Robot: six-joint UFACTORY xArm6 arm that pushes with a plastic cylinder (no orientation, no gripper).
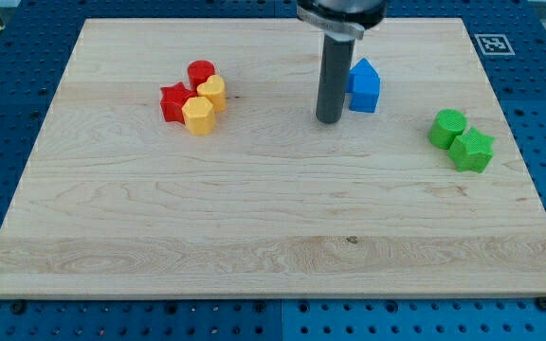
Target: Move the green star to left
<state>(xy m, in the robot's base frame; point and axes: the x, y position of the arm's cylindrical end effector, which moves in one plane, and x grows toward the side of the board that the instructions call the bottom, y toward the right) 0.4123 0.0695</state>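
Observation:
The green star [472,150] lies near the board's right edge, touching a green round block [447,127] on its upper left. My tip [328,119] rests on the board well to the left of both green blocks. It stands just left of a blue house-shaped block [364,85], close to it. The rod comes down from the view's top.
A cluster sits at the upper left: a red star [173,102], a red round block [201,73], a yellow hexagon [199,115] and a yellow heart-like block [213,91]. The wooden board [273,246] lies on a blue pegboard table. A marker tag [492,44] is at the top right.

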